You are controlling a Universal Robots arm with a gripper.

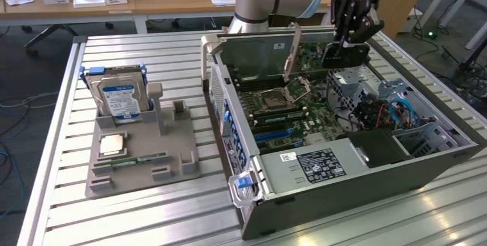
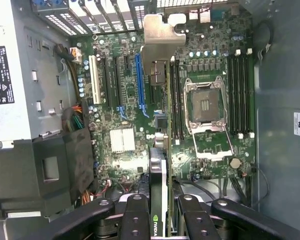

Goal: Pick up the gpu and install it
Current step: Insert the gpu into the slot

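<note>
My gripper (image 1: 348, 43) is shut on the gpu (image 1: 346, 56), which hangs over the far end of the open computer case (image 1: 343, 172), clear of the motherboard (image 1: 281, 115). The card's black face sits just under the fingers. Its thin board runs toward the exterior view's left and ends in a tall metal bracket (image 1: 292, 52). In the wrist view the gpu (image 2: 159, 165) is edge-on between the fingers (image 2: 136, 215) of the gripper (image 2: 160, 202), and its silver bracket (image 2: 160, 37) is at the far end. It hovers beside the long blue slot (image 2: 140, 82) and the CPU socket (image 2: 206, 105).
A grey holder (image 1: 145, 166) stands on the slatted table at the exterior view's left. It carries an upright hard drive (image 1: 118, 100), a chip (image 1: 113, 144) and a green memory stick (image 1: 141, 158). Inside the case are a power supply (image 1: 316, 163) and cables (image 1: 380, 112). Desks stand behind.
</note>
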